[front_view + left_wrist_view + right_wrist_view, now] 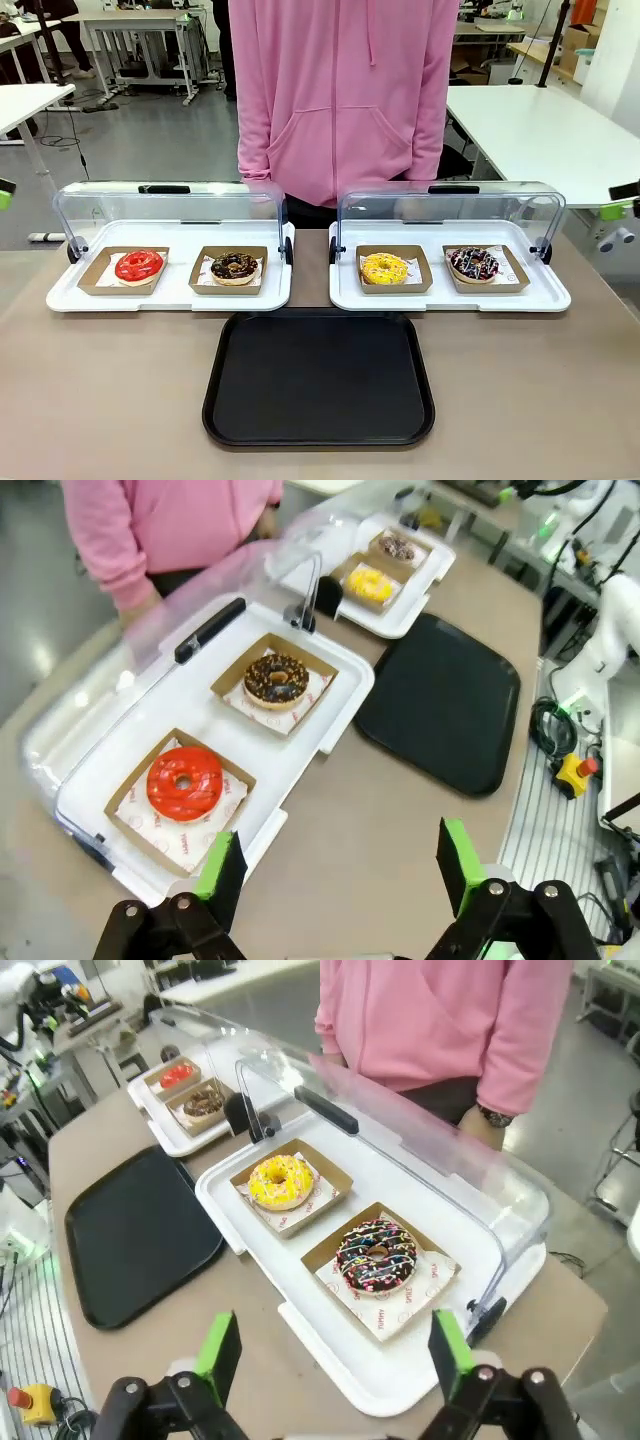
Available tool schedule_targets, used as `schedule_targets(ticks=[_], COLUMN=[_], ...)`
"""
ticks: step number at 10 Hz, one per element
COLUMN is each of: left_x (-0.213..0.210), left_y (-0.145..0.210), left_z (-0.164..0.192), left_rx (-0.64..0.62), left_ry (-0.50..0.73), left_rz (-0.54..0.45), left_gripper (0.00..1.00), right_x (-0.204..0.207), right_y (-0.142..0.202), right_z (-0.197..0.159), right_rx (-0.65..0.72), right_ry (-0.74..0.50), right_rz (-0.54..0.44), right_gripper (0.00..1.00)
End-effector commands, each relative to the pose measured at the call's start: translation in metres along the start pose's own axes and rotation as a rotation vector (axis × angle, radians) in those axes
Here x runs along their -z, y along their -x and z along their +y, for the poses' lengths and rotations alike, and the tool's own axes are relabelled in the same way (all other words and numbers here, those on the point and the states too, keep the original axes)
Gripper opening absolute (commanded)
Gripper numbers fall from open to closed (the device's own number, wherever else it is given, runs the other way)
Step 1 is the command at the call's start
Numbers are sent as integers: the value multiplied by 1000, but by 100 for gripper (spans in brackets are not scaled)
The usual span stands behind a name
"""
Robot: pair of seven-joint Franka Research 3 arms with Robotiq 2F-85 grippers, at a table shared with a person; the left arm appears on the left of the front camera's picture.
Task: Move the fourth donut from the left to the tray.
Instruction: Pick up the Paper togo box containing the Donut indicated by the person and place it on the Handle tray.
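The fourth donut (474,264) (376,1256), dark chocolate with white and pink drizzle, lies in a brown cardboard holder at the right end of the right white tray; it also shows far off as the fourth donut (398,548). The black tray (319,377) (440,698) (135,1234) lies bare in the near middle of the table. My right gripper (336,1350) hovers open above the table edge, well to the right of that donut. My left gripper (340,865) is open over the table beside the left white tray. Both hold nothing.
A red donut (138,266), a chocolate crumb donut (234,266) and a yellow donut (385,268) sit in holders on two white trays (170,296) (450,298) with raised clear lids. A person in a pink hoodie (342,95) stands behind them.
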State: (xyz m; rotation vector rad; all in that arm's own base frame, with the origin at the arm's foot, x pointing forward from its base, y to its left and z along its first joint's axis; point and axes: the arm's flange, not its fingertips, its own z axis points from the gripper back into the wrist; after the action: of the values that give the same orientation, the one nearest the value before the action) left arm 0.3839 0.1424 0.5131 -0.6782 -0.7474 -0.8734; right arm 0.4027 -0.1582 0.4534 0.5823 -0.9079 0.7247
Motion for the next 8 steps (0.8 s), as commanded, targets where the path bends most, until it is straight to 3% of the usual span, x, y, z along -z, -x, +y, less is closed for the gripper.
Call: schedule_targets(ticks=[1,5,6,7,8], left_x=[-6,-11,-10,-11,-11], left_y=[13,37,34,41,41], left_z=[15,23,21,19,19], left_rx=[37,97,29,65,65], left_ry=[29,52,4,42,42], left_rz=[-63,-203,-238,-160,-160], left_gripper=[100,100,100,100,100], right_x=[4,-4,-2,-2,-2], right_y=[5,9,7,10,10], right_z=[-21,-30,-31,-23,-23], right_rx=[-11,-27,26,-5,-5], right_ry=[-22,-21,-22,-21,-21], right_rz=[-41,-129,-167,-115,-115], right_gripper=[100,100,100,100,100])
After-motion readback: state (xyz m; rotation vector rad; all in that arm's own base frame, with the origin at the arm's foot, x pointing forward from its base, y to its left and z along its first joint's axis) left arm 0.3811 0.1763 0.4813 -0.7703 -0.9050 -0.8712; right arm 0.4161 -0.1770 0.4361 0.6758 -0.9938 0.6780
